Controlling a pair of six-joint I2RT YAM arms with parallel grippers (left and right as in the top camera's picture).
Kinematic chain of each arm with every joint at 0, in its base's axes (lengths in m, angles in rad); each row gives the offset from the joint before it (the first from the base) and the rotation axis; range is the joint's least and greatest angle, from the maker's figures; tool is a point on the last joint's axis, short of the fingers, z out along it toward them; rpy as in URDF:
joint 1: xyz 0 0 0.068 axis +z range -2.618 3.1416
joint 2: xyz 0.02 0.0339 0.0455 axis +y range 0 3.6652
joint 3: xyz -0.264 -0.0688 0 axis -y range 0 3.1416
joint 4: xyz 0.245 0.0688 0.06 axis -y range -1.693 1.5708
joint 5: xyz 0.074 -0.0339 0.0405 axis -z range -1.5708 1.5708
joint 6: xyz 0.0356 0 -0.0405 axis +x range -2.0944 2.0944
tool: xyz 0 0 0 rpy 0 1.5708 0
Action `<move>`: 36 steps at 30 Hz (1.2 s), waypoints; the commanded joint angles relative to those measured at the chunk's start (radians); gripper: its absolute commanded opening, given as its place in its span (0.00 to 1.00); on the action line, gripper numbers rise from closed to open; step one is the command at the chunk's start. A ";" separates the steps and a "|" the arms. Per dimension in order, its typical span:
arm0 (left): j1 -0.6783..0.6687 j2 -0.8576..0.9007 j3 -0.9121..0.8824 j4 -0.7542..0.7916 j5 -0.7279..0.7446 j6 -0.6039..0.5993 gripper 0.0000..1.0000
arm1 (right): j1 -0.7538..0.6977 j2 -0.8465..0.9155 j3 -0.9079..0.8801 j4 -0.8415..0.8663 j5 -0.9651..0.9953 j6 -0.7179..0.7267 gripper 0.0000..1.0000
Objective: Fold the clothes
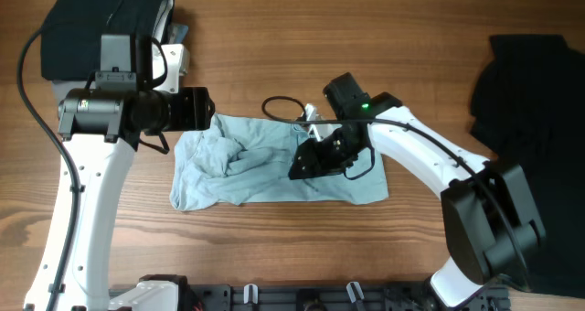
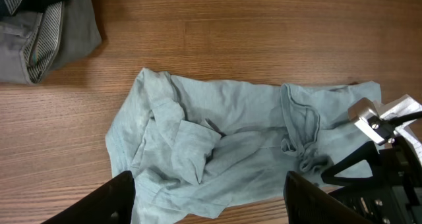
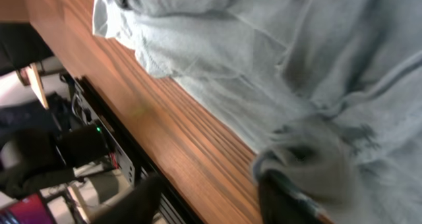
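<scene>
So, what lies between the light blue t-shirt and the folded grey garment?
Nothing but bare wooden table. The left wrist view shows it: the t-shirt and the grey garment lie apart.

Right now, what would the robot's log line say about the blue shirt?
blue shirt: crumpled, unfolded | left claw: open, over shirt | right claw: open, down at shirt

Robotics lab test bench. A wood-grain counter (image 1: pixel 274 247) carries two white-and-black robot arms, the left arm (image 1: pixel 78 192) and the right arm (image 1: pixel 425 155), rising from its near edge, where a black mounting rail (image 1: pixel 302 297) runs. A black cable (image 1: pixel 23 82) trails beside the left arm. Electronics with a green light (image 3: pixel 99 128) sit below the counter edge. Clothing lies out: a light blue t-shirt (image 1: pixel 265 169) and dark garments (image 1: pixel 539 119).
</scene>
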 commanded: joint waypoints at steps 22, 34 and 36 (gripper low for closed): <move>0.008 -0.013 -0.004 -0.027 -0.001 0.005 0.88 | 0.128 0.012 -0.007 0.006 0.005 0.106 0.04; 0.008 0.002 -0.118 -0.027 0.003 -0.023 0.88 | -0.074 -0.054 0.091 -0.081 0.438 0.316 0.04; 0.008 0.011 -0.122 -0.019 0.003 -0.022 0.86 | -0.097 -0.023 0.091 -0.083 0.440 0.325 0.04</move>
